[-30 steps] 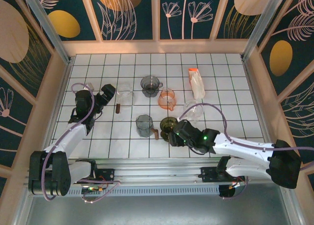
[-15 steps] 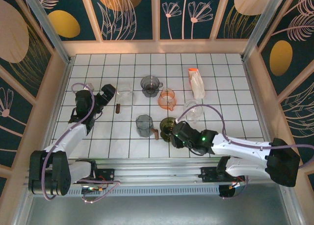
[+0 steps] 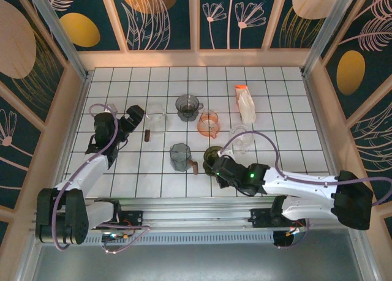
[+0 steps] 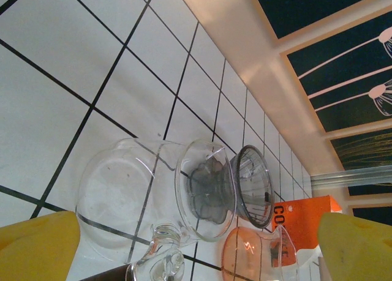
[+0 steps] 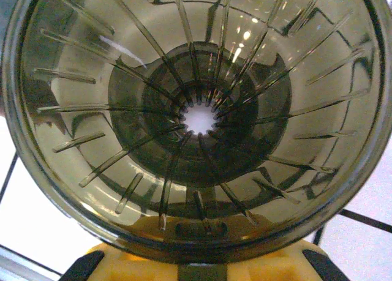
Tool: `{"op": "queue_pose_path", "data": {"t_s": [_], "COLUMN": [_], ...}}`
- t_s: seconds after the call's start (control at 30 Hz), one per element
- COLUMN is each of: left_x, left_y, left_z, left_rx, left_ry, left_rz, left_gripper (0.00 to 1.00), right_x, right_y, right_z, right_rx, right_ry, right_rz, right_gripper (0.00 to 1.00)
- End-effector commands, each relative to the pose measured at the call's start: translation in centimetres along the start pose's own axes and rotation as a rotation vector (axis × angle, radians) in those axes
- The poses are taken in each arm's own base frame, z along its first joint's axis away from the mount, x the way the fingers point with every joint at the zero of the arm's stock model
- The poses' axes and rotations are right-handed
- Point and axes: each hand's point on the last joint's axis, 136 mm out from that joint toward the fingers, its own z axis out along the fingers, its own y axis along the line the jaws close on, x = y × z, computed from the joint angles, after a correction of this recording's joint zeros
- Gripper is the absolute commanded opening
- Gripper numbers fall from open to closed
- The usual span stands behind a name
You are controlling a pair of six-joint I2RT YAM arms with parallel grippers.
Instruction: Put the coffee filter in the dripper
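Observation:
A dark olive ribbed dripper stands on the tiled table right of centre. In the right wrist view I look straight into the olive dripper, down to its centre hole. My right gripper holds it by its handle. The gripper's yellow fingertips show under the rim. My left gripper hovers at the left beside a clear glass pitcher. It is open, yellow fingertips wide apart, nothing between them.
Other vessels stand close by: a grey dripper, an orange pitcher, a clear glass one and a grey cup with a brown handle. A white coffee bag lies at the back right. Wooden walls ring the table.
My right gripper has closed on the handle of the olive dripper. The left arm has not moved.

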Motion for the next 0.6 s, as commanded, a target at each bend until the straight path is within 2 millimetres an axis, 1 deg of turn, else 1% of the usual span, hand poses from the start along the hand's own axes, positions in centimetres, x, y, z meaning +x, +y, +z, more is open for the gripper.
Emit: {"op": "queue_pose_path", "data": {"t_s": [0.0,0.17,0.27,0.33,0.4,0.57], "left_x": [0.0,-0.4,-0.9,-1.4,-1.8,-2.7], "left_y": [-0.6,-1.8,-2.5,-3.1,-3.6,-4.7], "left_z": [-0.6,-1.3,-2.0,-2.5,-3.0,-4.4], "left_rx": [0.023,0.045,0.048,0.048,0.045,0.05], "left_ry": [-0.001,-0.009,-0.027,-0.042,-0.056,-0.099], "left_rz": [0.001,0.019,0.036,0.052,0.068,0.101], "left_gripper": [0.99,0.99,0.99,0.99,0.99,0.99], "right_x": [-2.1,-4.6,-6.8,-8.3,-9.4,-11.1], "right_y": [-0.7,-0.1,1.2,2.9,4.5,8.5], "right_z": [-1.6,-4.0,-5.6,-6.4,-6.9,-6.6], "right_rx": [0.076,0.095,0.078,0.05,0.021,-0.056], "right_ry": [-0.068,-0.137,-0.18,-0.204,-0.211,-0.2], "right_rz": [0.012,-0.018,-0.06,-0.111,-0.159,-0.265], "right_gripper": [0.12,0.1,0.1,0.1,0.1,0.1]}}
